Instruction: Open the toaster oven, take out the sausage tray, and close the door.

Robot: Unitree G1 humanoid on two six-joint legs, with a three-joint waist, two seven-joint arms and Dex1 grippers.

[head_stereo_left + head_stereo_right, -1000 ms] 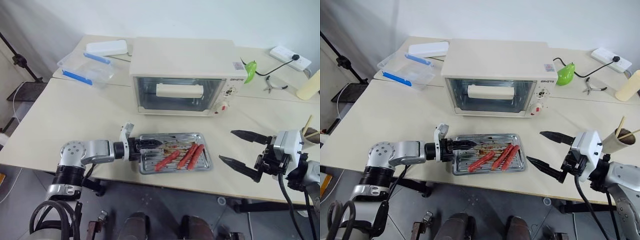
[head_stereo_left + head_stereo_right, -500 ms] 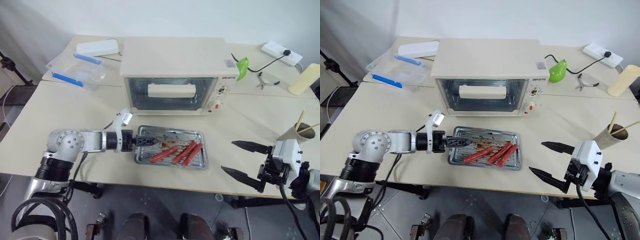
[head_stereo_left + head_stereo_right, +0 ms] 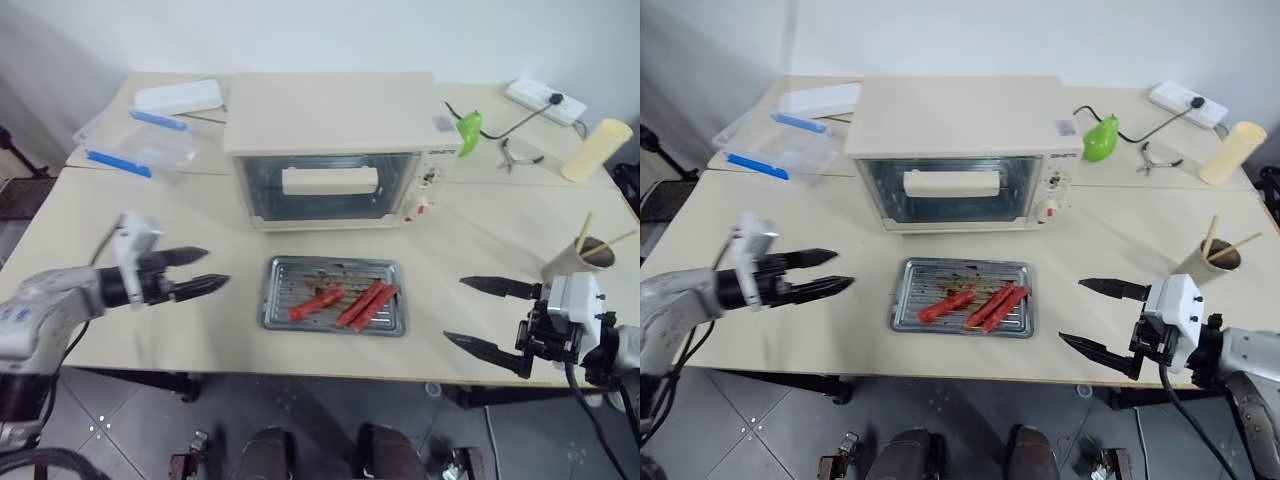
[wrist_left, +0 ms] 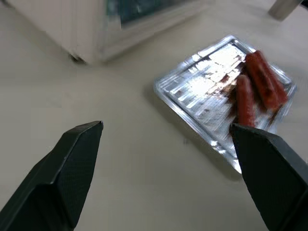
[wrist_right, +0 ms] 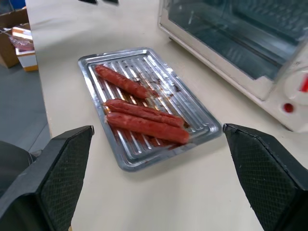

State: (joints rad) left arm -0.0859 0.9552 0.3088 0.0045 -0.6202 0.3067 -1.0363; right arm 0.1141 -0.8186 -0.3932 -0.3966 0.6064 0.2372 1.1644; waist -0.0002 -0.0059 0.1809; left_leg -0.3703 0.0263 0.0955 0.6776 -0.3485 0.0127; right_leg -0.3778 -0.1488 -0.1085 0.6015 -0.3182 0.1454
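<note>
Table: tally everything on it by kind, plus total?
Oven: 1
Tray: 1
Sausages: 3
Clear box: 1
White lid: 1
Green pear-shaped thing: 1
Power strip: 1
Pliers: 1
Cream cylinder: 1
Cup with sticks: 1
Total: 12

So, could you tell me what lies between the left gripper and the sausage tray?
Nothing: between the left gripper and the sausage tray the head views show bare table.
</note>
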